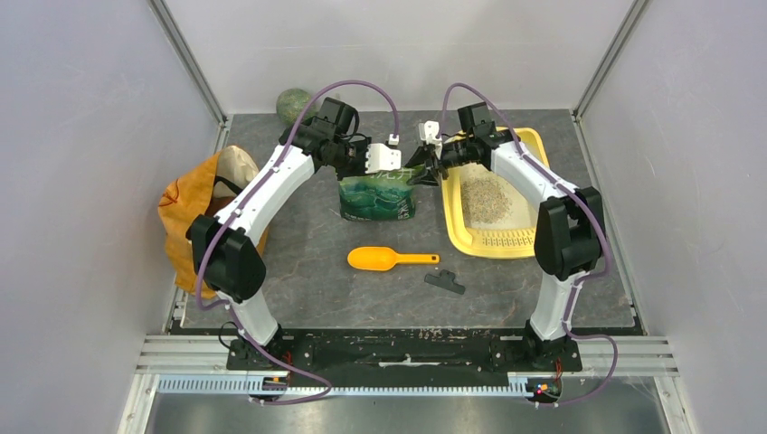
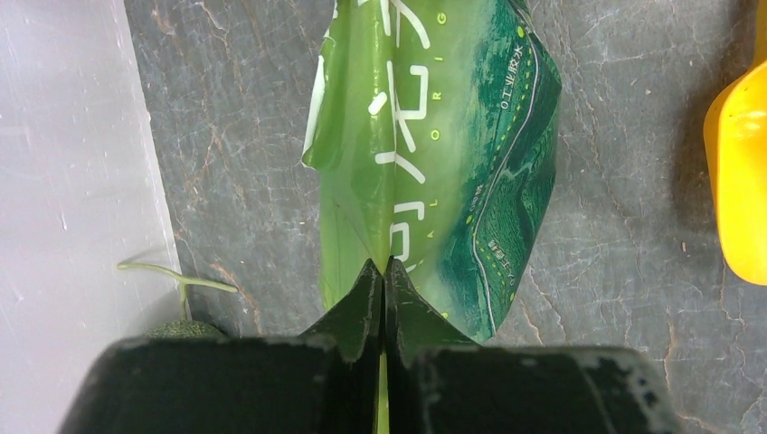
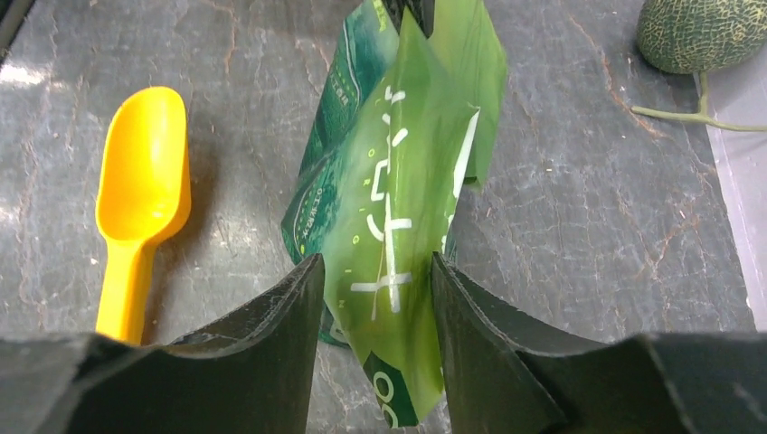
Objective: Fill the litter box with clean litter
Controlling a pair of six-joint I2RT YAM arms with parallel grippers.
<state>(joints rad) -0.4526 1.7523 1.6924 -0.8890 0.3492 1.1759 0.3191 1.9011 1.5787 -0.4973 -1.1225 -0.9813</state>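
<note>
Litter box (image 1: 523,237) sits on the right side of the table (image 1: 317,289), beside the right arm, with its slotted grille at the near end. Clean litter (image 1: 488,199) lies as a loose speckled patch in the basin, covering only part of the floor. Green pouch (image 1: 378,201) stands upright just left of the box, between the two wrists. Left gripper (image 2: 384,271): jaws pressed together, pinching a fold at the pouch's top edge. Right gripper (image 3: 375,262): jaws apart, straddling the other side of the pouch top, and the film fills most of the gap; cannot tell whether the pads press on it. Orange scoop (image 1: 384,259) lies flat on the table nearer the arm bases, handle pointing right, apart from the pouch. Small black clip (image 1: 445,282) lies just right of the scoop handle. Orange-yellow bag (image 1: 181,221) slumps at the left edge. Netted melon (image 1: 294,102) rests at the back wall.
</note>
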